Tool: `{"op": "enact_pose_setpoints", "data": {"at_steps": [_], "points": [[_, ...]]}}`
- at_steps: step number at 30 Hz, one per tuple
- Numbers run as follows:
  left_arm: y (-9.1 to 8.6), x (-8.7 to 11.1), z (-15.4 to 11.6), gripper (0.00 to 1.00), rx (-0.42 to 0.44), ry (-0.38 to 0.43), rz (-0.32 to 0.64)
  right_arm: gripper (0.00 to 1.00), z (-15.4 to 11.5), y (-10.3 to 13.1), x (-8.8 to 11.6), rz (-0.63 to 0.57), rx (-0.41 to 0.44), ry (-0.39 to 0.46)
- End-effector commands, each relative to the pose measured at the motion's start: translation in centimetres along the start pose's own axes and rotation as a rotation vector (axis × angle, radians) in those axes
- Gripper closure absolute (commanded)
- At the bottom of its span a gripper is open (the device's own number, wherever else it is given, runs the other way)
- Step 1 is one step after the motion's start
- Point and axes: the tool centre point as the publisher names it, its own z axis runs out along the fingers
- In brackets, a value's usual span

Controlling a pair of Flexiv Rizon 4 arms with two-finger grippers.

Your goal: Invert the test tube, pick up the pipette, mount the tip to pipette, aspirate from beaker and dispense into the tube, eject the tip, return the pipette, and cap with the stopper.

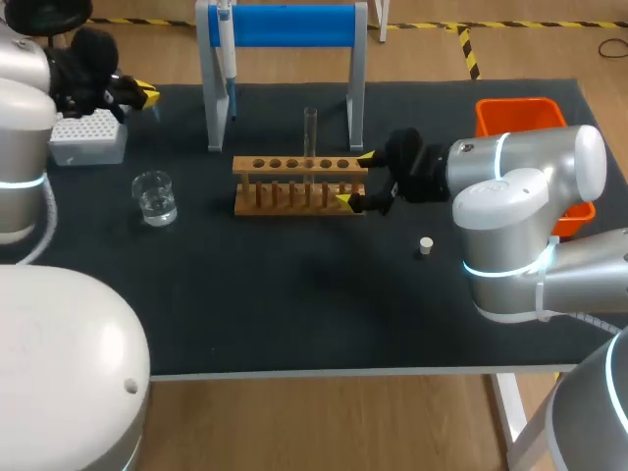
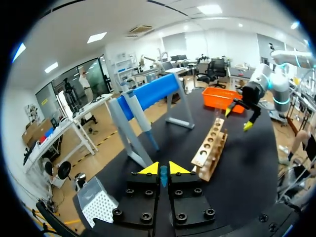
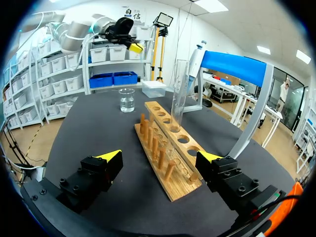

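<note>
A clear test tube (image 1: pixel 310 137) (image 3: pixel 178 94) stands upright in the wooden rack (image 1: pixel 299 183) (image 3: pixel 168 153) (image 2: pixel 211 148). My right gripper (image 1: pixel 355 179) (image 3: pixel 160 158) is open at the rack's right end, one finger on each side of it, holding nothing. The pipette (image 1: pixel 226 49) (image 2: pixel 140 116) (image 3: pixel 193 64) hangs on the blue-topped stand (image 1: pixel 285 25). My left gripper (image 1: pixel 145 95) (image 2: pixel 163 169) is shut, hovering at the back left over the white tip box (image 1: pixel 88 137) (image 2: pixel 101 207). The beaker (image 1: pixel 155 196) (image 3: pixel 127 100) of water sits left of the rack. A small white stopper (image 1: pixel 425 245) lies on the mat, front right.
An orange bin (image 1: pixel 520 118) (image 2: pixel 222 97) sits at the back right, partly behind my right arm. The black mat (image 1: pixel 294 304) covers the table down to its front edge.
</note>
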Motion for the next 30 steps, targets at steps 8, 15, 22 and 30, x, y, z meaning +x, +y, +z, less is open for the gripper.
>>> {"op": "enact_pose_setpoints", "data": {"at_steps": [8,15,22,30], "points": [[0.0,-0.3,-3.9,1.0,-0.017,0.122,-0.001,0.0,0.0,-0.1,0.0,0.0,-0.001,0.001],[0.0,-0.3,-3.9,1.0,-0.017,0.122,-0.001,0.0,0.0,-0.1,0.0,0.0,-0.001,0.001],[-1.6,2.1,-4.3,1.0,-0.02,0.154,0.047,0.0,0.0,-0.1,0.0,0.0,-0.001,0.001],[-5.1,6.6,-5.0,1.0,-0.05,0.229,0.085,0.0,0.0,-0.1,0.0,0.0,-0.001,0.001]]}}
